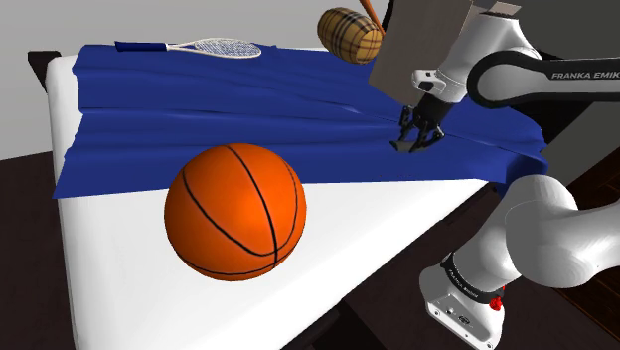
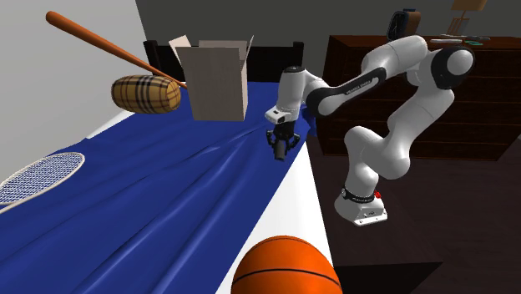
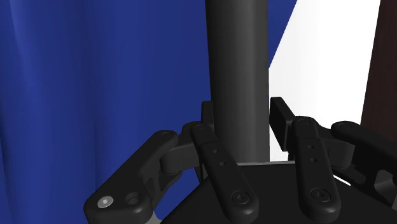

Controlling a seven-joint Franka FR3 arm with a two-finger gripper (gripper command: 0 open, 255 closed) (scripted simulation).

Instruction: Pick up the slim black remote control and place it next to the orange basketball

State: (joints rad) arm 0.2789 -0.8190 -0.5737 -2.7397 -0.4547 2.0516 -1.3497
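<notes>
the slim black remote [image 3: 236,76], lifted above the blue blanket [image 1: 199,99] well apart from the orange basketball [image 1: 235,211], is clamped by the gripper [image 3: 243,127], so only the placing is yet to be done.

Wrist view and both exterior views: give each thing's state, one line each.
Remote: held above the blanket, between the jaws.
Jaws: closed on the remote.
Basketball: resting on the white bed, apart from the remote.
Cardboard box: upright, flaps open.
Blanket: spread, wrinkled.
</notes>
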